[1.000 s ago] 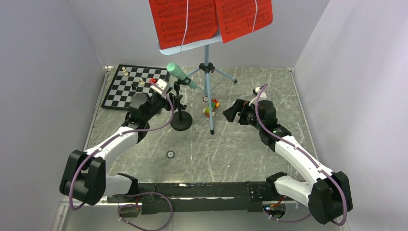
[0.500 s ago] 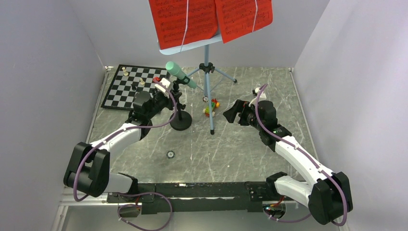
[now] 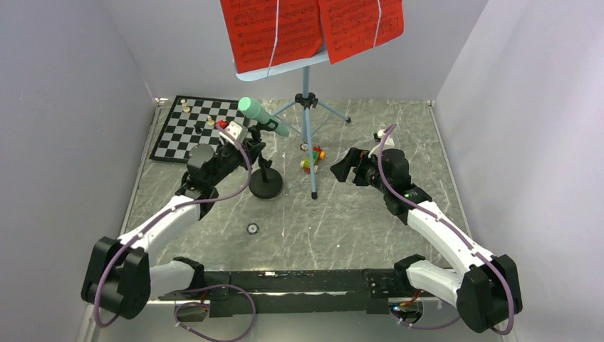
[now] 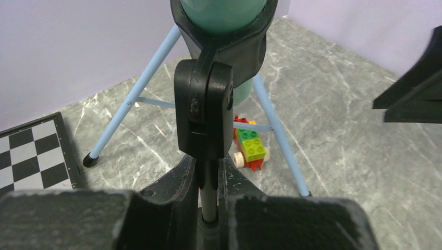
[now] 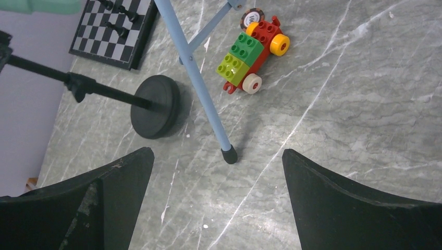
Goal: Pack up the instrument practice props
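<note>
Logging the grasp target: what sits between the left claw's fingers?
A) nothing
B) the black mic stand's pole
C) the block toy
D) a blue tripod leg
B: in the left wrist view the left claw grips the mic stand by its thin black pole, under the clip.

Bright even light, soft shadows

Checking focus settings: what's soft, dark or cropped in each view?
Left wrist: left gripper blurred in foreground, mic stand clip sharp, microphone cropped. Right wrist: right gripper dark, soft; block toy crisp. Top external: even light, sheet music cropped.
</note>
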